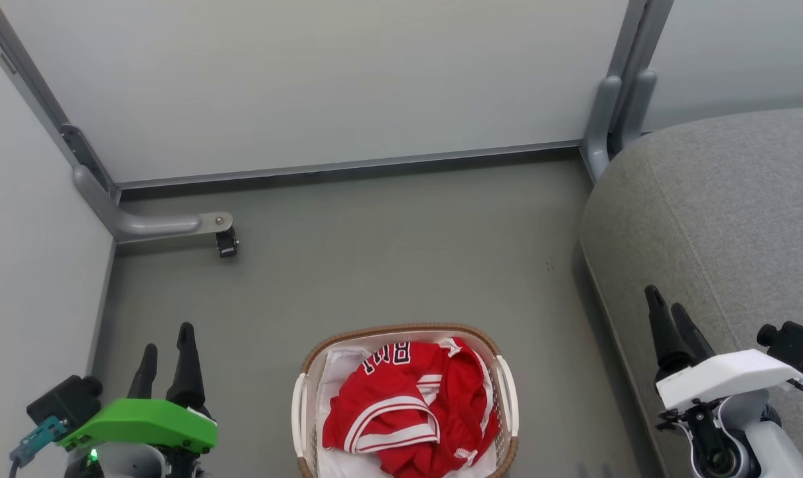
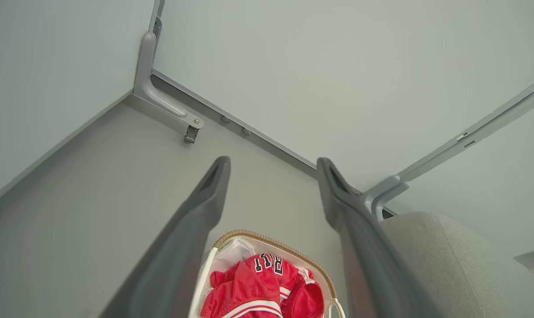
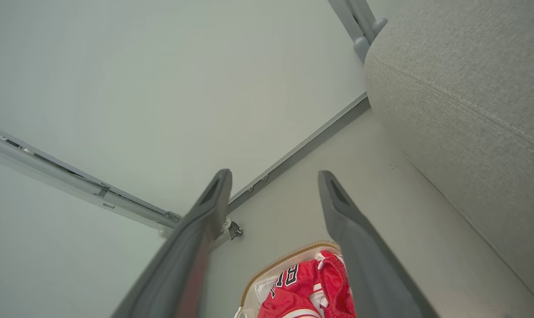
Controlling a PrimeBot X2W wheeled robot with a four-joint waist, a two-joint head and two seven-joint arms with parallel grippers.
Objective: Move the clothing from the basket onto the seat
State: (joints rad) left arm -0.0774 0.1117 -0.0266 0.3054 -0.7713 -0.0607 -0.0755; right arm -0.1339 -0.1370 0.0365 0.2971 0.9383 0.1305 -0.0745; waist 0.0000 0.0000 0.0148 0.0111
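Head view: left claw (image 1: pixel 169 338) and right claw (image 1: pixel 664 299) open, empty. Risk: a deep pinch into the clothing (image 1: pixel 408 405) may snag the sheet (image 1: pixel 336 369) (white) and drag the basket (image 1: pixel 401 328).

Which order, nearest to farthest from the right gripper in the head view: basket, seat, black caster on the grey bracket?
1. seat: on the right, directly beside the right gripper.
2. basket: lower centre, off to the gripper's left.
3. black caster: upper left, well beyond the basket.
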